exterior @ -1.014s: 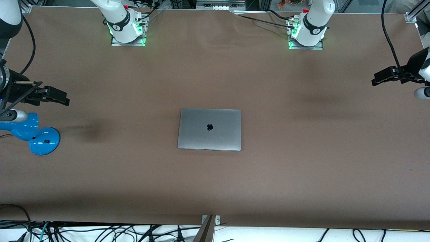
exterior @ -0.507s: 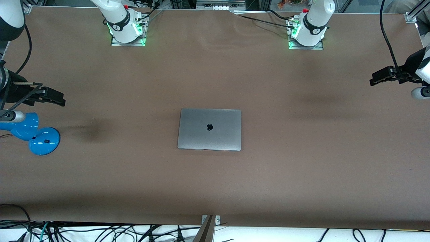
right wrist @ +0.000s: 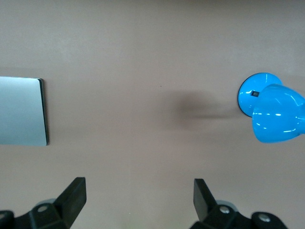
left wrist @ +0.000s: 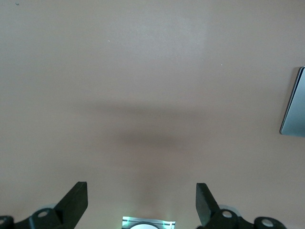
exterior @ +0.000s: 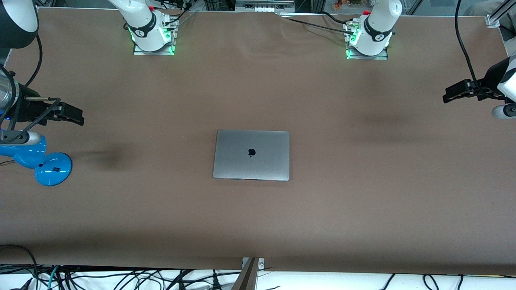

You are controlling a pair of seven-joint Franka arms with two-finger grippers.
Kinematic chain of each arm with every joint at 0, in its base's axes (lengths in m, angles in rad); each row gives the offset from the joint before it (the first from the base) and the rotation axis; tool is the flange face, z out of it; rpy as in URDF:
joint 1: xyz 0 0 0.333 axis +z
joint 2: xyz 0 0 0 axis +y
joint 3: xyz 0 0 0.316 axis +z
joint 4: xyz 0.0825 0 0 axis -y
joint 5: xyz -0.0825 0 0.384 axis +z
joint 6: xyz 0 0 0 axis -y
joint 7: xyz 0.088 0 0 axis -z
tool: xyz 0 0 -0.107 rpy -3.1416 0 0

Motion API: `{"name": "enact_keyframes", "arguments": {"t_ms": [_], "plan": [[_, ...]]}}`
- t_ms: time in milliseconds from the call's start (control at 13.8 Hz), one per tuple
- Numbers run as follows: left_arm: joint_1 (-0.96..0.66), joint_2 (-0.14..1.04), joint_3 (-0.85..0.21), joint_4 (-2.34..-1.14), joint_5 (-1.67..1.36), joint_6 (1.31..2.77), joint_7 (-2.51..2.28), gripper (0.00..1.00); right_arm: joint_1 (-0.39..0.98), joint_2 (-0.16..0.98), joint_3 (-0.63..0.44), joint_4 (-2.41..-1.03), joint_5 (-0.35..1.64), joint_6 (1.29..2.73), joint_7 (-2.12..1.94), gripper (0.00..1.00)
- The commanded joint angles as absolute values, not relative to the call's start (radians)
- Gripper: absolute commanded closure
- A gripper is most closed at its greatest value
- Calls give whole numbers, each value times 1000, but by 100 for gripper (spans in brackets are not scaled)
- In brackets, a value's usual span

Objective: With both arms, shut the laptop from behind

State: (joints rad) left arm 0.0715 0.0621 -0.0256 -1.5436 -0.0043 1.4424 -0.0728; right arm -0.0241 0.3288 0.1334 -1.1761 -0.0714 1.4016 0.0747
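The laptop (exterior: 251,155) lies shut and flat in the middle of the table, silver lid up with the black logo showing. One edge of the laptop (left wrist: 293,102) shows in the left wrist view, and a corner of the laptop (right wrist: 21,110) in the right wrist view. My left gripper (exterior: 446,97) hangs open over the table's end on the left arm's side, well clear of the laptop. My right gripper (exterior: 80,118) hangs open over the right arm's end. The left gripper (left wrist: 141,188) and the right gripper (right wrist: 138,183) each hold nothing, with bare brown table between the fingers.
A blue desk lamp (exterior: 48,167) stands at the right arm's end of the table, close under the right gripper; the blue desk lamp (right wrist: 269,102) also shows in the right wrist view. The arm bases (exterior: 151,36) (exterior: 369,40) stand along the table's edge farthest from the front camera. Cables hang below the edge nearest that camera.
Both grippers have shifted only slightly at the table's two ends. The right arm's upper part has swung a little further into view. The laptop has not moved.
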Motion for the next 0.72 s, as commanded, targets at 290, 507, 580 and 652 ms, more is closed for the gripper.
{"name": "enact_keyframes", "arguments": {"t_ms": [290, 507, 580, 652], "plan": [[74, 60, -25, -1545, -2, 1440, -58, 0, -29, 304, 137, -1198, -45, 1374, 84, 0], [74, 60, -26, -1543, -3, 1440, -60, 0, -34, 302, 130, -1197, -2, 1376, 83, 0], [74, 60, -26, -1545, -3, 1440, -60, 0, -34, 302, 132, -1193, -2, 1376, 83, 0], [74, 60, -26, -1545, -3, 1440, -60, 0, -34, 302, 132, -1192, -2, 1376, 84, 0]]}}
